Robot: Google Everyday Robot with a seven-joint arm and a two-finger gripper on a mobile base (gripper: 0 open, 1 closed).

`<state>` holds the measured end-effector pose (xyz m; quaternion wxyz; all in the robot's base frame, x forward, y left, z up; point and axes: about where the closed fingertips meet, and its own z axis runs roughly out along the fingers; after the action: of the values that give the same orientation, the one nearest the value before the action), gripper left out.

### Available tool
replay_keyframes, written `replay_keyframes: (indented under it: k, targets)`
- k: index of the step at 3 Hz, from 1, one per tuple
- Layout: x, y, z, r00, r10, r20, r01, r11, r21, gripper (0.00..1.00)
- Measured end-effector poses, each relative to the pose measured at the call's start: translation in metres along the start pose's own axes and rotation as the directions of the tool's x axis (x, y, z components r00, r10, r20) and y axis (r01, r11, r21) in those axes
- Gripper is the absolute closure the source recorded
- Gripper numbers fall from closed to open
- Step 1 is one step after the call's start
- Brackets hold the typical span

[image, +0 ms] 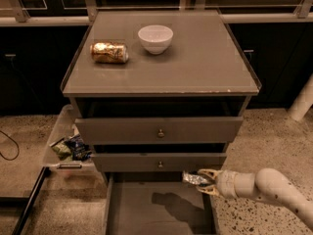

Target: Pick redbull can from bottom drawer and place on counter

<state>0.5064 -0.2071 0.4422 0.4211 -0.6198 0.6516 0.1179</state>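
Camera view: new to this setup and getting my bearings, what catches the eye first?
The pincer holds the redbull can sideways above the open bottom drawer, by its right wall. On the counter a white bowl stands beside a gold can lying on its side.

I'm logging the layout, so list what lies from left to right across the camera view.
In order: snack packets in the floor bin → gold can on the counter → white bowl → redbull can, held by the gripper over the open bottom drawer → white arm.
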Motion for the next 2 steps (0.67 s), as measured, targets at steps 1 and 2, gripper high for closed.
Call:
replay_keyframes:
  k: [1,2]
  targets:
    - [-0.046,-0.021,-0.053,0.996,-0.081,0.020,0.080,0.9959,0.041,1.00]
    - [-0.094,-0.055,-0.106,0.991,-0.132,0.006,0.131,0.9871,0.092,1.00]
